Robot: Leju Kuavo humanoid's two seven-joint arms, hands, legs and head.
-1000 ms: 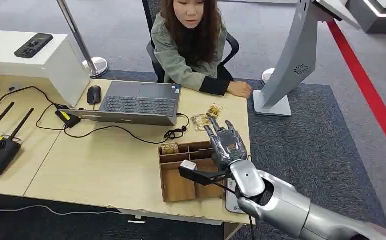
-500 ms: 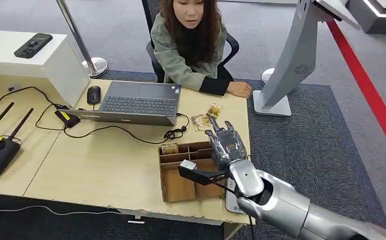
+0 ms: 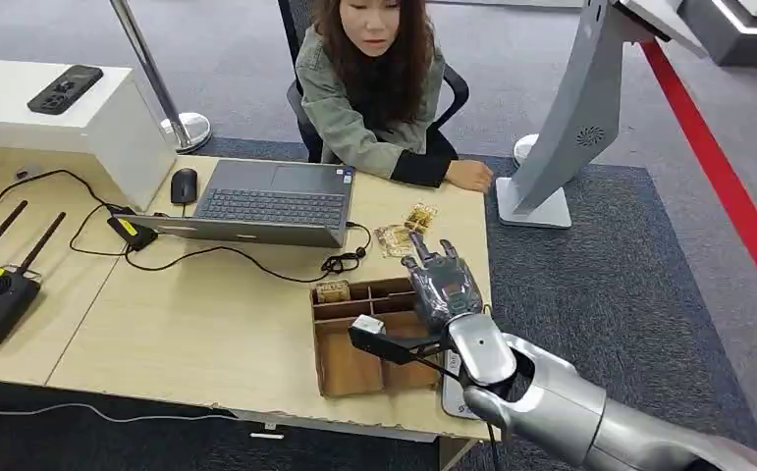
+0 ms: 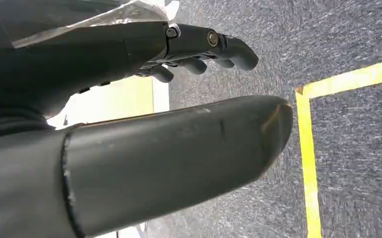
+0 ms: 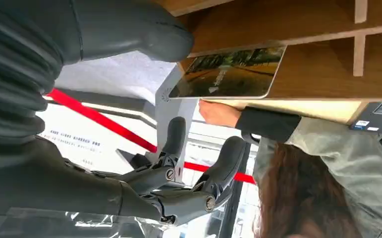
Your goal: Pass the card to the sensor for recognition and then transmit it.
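Barely shifted, right hand (image 3: 443,287) hovers empty, fingers spread, over landscape-printed card (image 5: 227,73).

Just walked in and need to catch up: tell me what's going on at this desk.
The right robot hand hovers with fingers spread over the far right corner of a wooden tray on the desk, holding nothing. A card shows just beyond its thumb in the right wrist view. The left robot hand hangs over the carpet. A person sits behind the laptop, one hand on the desk.
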